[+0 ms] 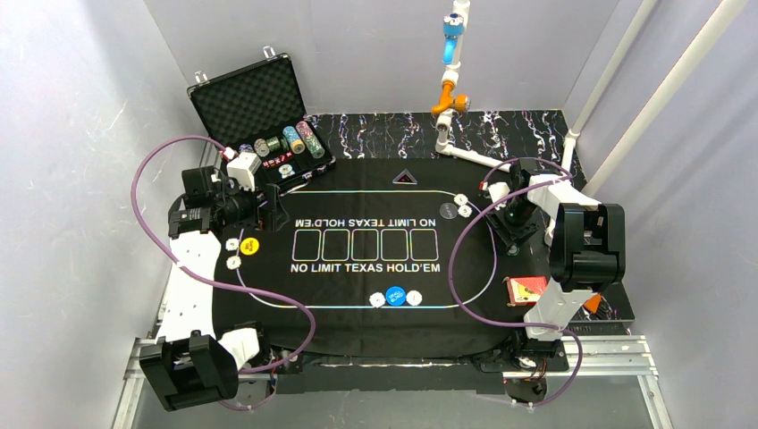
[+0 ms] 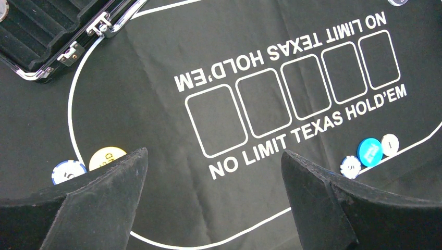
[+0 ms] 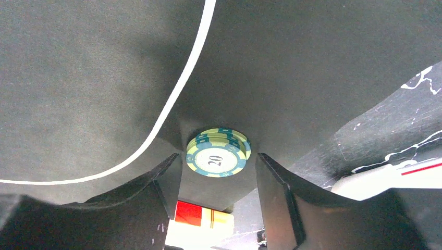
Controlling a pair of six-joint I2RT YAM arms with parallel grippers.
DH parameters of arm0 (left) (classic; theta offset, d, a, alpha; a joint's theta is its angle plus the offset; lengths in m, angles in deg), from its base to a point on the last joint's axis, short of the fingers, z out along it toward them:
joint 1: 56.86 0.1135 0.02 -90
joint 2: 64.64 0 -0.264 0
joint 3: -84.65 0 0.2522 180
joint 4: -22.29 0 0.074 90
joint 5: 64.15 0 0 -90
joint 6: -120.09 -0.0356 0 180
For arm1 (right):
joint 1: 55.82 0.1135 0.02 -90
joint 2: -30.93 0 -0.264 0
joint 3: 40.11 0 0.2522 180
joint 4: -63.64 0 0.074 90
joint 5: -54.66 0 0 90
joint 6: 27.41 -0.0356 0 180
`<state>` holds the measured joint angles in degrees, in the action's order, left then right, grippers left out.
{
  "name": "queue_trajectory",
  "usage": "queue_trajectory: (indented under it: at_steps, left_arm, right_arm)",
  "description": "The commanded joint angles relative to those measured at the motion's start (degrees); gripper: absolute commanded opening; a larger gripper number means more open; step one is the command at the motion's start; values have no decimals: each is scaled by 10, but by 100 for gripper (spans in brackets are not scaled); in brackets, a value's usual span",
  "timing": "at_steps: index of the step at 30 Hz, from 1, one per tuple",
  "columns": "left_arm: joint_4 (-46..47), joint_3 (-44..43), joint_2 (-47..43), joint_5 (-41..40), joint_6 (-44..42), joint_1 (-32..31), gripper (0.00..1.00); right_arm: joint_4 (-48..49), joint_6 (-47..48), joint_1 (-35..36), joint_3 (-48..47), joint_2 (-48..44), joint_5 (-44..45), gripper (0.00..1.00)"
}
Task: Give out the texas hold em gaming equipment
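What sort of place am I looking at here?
Likely a robotics lab test cell set up as a poker table: plain white walls close around it, with a black Texas Hold'em mat and an open foam-lined chip case.

Marbled black table (image 1: 536, 125); black mat (image 1: 340, 290) covers most; open case (image 1: 250, 98) far-left corner; red card deck (image 1: 526, 290) right edge.

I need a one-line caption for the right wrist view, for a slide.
Right wrist view: the right gripper straddles a stack of striped poker chips marked 20 on the black mat.
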<state>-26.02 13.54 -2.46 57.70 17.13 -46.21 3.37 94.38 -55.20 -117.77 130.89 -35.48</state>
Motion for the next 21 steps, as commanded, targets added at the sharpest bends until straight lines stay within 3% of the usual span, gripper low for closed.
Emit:
queue_trajectory:
  at_steps: [1,9,21]
  left_arm:
    - [-6,-1,-4,0,-3,-2,99]
    - [-6,0,-5,-3,-5,-3,99]
    - [-6,-3,0,-1,-3,-3,99]
  right_arm:
    - [-8,6,0,-8,-1,-1,60]
    - [-20,6,0,-21,-5,-1,47]
    - [-55,4,0,-61,-27,-29,45]
